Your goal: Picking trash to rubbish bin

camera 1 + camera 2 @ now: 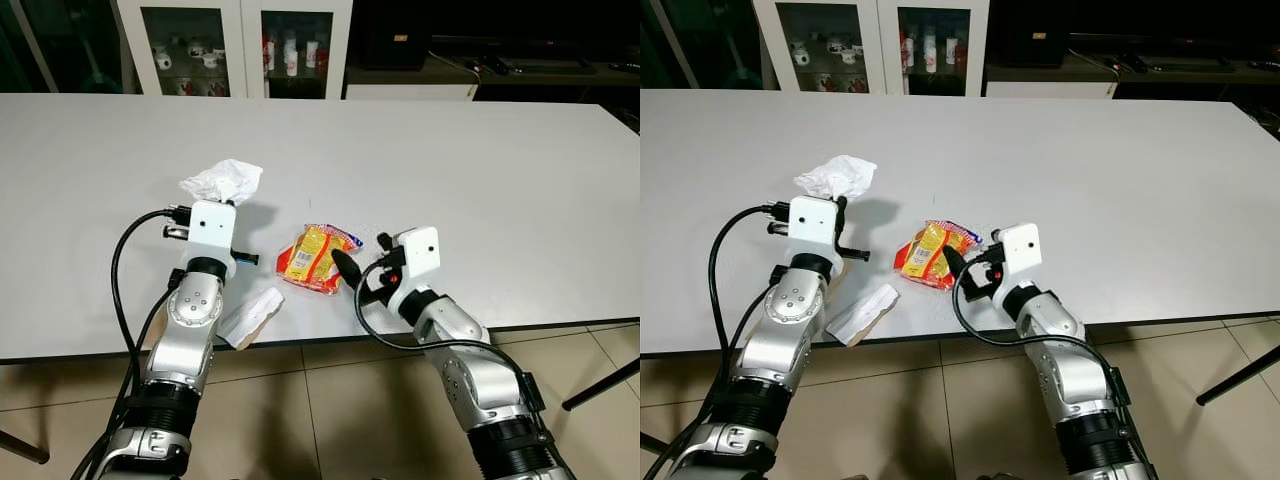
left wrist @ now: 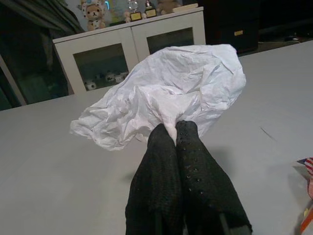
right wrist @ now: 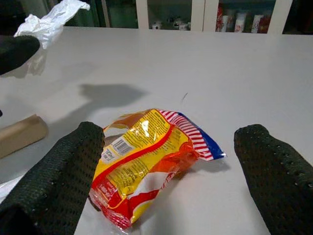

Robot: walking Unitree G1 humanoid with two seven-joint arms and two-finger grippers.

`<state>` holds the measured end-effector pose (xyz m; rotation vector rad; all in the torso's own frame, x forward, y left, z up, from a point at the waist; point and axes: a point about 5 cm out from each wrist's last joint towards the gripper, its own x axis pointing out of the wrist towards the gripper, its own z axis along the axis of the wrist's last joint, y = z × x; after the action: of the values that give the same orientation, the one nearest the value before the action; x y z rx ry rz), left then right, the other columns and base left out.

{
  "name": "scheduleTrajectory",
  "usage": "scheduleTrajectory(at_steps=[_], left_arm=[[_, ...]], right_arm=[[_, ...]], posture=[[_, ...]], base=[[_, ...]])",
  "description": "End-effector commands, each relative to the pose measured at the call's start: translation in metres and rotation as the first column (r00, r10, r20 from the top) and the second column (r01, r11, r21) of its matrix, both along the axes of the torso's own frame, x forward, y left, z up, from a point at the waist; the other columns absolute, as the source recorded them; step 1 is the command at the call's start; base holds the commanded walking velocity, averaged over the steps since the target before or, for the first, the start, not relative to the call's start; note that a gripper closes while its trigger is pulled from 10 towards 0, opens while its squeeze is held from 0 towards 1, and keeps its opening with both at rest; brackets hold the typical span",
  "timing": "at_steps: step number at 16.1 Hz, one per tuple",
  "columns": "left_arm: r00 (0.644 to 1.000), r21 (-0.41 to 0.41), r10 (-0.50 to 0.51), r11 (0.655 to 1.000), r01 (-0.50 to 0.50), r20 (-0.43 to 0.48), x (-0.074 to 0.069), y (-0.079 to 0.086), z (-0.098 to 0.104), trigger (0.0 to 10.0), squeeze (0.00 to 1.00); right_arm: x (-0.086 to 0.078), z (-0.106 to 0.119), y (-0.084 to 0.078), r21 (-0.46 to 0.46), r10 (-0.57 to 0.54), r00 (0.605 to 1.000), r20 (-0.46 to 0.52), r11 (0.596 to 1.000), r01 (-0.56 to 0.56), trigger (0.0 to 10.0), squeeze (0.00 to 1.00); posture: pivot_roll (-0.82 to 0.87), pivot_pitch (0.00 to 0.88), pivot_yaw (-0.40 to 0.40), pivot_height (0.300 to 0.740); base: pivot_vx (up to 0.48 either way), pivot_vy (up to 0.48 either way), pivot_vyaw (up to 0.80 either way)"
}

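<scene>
desk [image 1: 480, 190]: wide white top, spans the frame; tiled floor below its near edge.
cabinet [image 1: 235, 45]: white, glass doors, behind the desk's far edge; small figurines and bottles on the shelves inside.
left arm [image 1: 185, 340]: silver, reaches up over the near edge of the desk; black cable loops off the wrist.
right arm [image 1: 470, 365]: silver, comes in low from the near edge, angled toward the middle of the desk.
left hand [image 2: 175, 131]: fingers clenched together on the crumpled tissue, raised above the desk.
right hand [image 3: 171, 147]: fingers spread wide apart, nothing between the pads; hovers low above the desk surface, one finger on each side of the snack wrapper, not touching it as far as I can tell.
crumpled tissue [image 1: 222, 180]: white, bunched, pinched at its lower edge by the left hand; held clear of the desk, shadow falls on the surface beside it.
snack wrapper [image 1: 315, 257]: yellow, orange and red foil with a red-white-blue striped end; lies flat on the desk near the front edge, close by the right hand, between the two arms.
paper packet [image 1: 252, 317]: flat, white with a brown end; lies on the desk right at the near edge, just beside the left arm, near the snack wrapper.
</scene>
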<state>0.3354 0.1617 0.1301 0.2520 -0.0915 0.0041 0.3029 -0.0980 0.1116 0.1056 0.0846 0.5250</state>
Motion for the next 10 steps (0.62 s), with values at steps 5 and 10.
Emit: scheduleTrajectory(at_steps=[5, 10], left_arm=[[1.0, 0.005, -0.023, 1.0, 0.023, -0.001, -0.003, -0.003, 0.001, 10.0, 0.0], [0.999, 0.01, -0.035, 0.999, 0.035, -0.005, -0.007, -0.001, 0.001, 10.0, 0.0]], right_arm=[[0.005, -0.012, 0.006, -0.043, -0.009, 0.998, -0.055, 0.999, 0.006, 10.0, 0.0], [0.014, -0.016, 0.018, 0.009, -0.013, 0.994, -0.108, 1.0, 0.014, 10.0, 0.0]], posture=[[0.01, 0.041, -0.047, 0.74], [0.03, 0.054, -0.036, 0.74]], base=[[0.0, 0.0, 0.0], [0.0, 0.0, 0.0]])
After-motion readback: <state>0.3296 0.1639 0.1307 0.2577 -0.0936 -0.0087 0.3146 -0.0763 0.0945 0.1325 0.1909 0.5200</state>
